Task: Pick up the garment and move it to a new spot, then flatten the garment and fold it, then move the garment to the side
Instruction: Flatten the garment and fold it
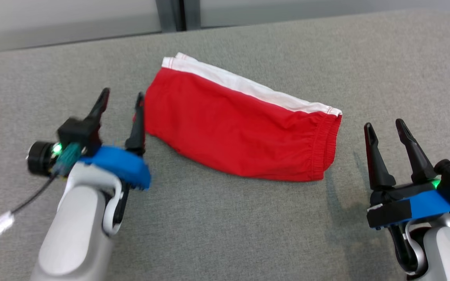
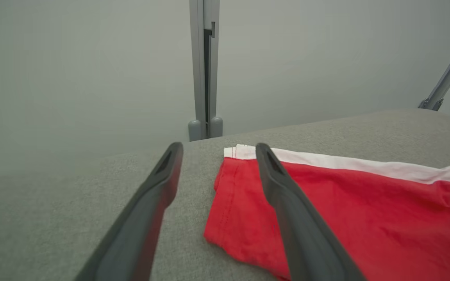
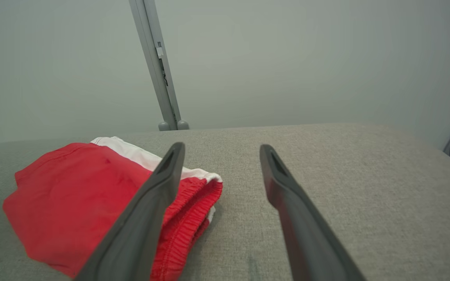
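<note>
On the grey fabric surface point(image 1: 225, 234), the left gripper point(image 1: 123, 93) hangs spread and empty just beside the left end of the folded red cloth garment with a white edge point(image 1: 233, 128), lying mid-surface, and the right gripper point(image 1: 383, 124), likewise spread and empty, stands near its right end.

The garment point(image 1: 240, 128) lies mid-table point(image 1: 225, 234). The left claw point(image 1: 123, 93) stands just beside its left end, perhaps touching it; the right claw point(image 1: 383, 123) is near its right end, apart.
</note>
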`<state>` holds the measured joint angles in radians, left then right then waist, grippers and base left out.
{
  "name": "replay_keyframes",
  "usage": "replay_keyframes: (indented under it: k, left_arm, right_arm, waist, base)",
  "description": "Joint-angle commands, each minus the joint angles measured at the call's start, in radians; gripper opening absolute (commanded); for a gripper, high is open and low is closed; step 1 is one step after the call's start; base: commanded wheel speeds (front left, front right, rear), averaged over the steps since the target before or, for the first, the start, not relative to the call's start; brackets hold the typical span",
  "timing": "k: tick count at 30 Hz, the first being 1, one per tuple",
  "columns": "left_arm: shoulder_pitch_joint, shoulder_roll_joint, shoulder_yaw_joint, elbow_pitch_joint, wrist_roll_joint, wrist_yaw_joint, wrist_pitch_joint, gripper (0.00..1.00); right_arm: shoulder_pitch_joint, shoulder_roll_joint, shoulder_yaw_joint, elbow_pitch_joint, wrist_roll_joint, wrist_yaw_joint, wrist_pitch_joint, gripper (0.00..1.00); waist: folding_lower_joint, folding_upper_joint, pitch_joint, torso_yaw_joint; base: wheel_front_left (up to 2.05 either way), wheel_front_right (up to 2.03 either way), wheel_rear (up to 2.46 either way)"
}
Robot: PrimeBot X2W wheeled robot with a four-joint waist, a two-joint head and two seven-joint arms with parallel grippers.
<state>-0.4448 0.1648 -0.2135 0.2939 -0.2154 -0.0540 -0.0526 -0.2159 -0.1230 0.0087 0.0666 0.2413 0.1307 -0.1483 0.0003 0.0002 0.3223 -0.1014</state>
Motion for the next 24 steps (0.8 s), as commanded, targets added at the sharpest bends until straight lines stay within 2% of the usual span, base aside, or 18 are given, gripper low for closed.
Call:
replay_keyframes:
  k: [1,5,11,17,21,22,23,24]
  left_arm:
    - [-0.040,-0.004,-0.014,0.039,-0.002,-0.010,0.033,1.00]
    - [-0.146,-0.006,-0.045,0.173,-0.015,-0.036,0.125,1.00]
    - [-0.234,0.013,-0.069,0.309,-0.017,-0.050,0.225,1.00]
    - [-0.284,0.027,-0.111,0.451,0.005,-0.053,0.366,1.00]
    - [-0.295,0.034,-0.147,0.507,0.006,-0.064,0.423,1.00]
    - [-0.296,0.033,-0.147,0.519,-0.003,-0.067,0.433,0.93]
    - [-0.298,0.031,-0.148,0.527,-0.012,-0.069,0.439,0.32]
    - [-0.299,0.031,-0.151,0.533,-0.018,-0.070,0.441,0.00]
  right_arm:
    - [-0.017,0.004,0.004,-0.002,0.008,0.000,-0.005,1.00]
    - [-0.035,0.011,0.014,0.016,0.024,0.000,-0.019,1.00]
    - [-0.047,0.019,0.012,0.039,0.037,0.000,-0.037,1.00]
    - [-0.056,0.026,0.010,0.062,0.051,0.000,-0.054,1.00]
    - [-0.066,0.031,0.017,0.070,0.059,0.000,-0.063,1.00]
    - [-0.068,0.031,0.018,0.072,0.061,0.000,-0.065,1.00]
    - [-0.069,0.031,0.018,0.074,0.062,0.000,-0.066,1.00]
    - [-0.069,0.031,0.019,0.076,0.062,0.000,-0.068,1.00]
  waist:
    - [-0.0003,-0.0002,0.017,-0.004]
    - [-0.0003,-0.0002,0.045,-0.030]
    - [-0.0003,-0.0002,0.067,-0.053]
    - [-0.0003,-0.0002,0.083,-0.065]
    - [-0.0003,-0.0002,0.090,-0.071]
    - [-0.0003,-0.0002,0.091,-0.072]
    - [-0.0003,-0.0002,0.092,-0.073]
    - [-0.0003,-0.0002,0.093,-0.073]
  base:
    - [0.00,0.00,0.00]
    - [0.00,0.00,0.00]
    - [0.00,0.00,0.00]
    - [0.00,0.00,0.00]
    - [0.00,0.00,0.00]
    - [0.00,0.00,0.00]
    - [0.00,0.00,0.00]
    - [0.00,0.00,0.00]
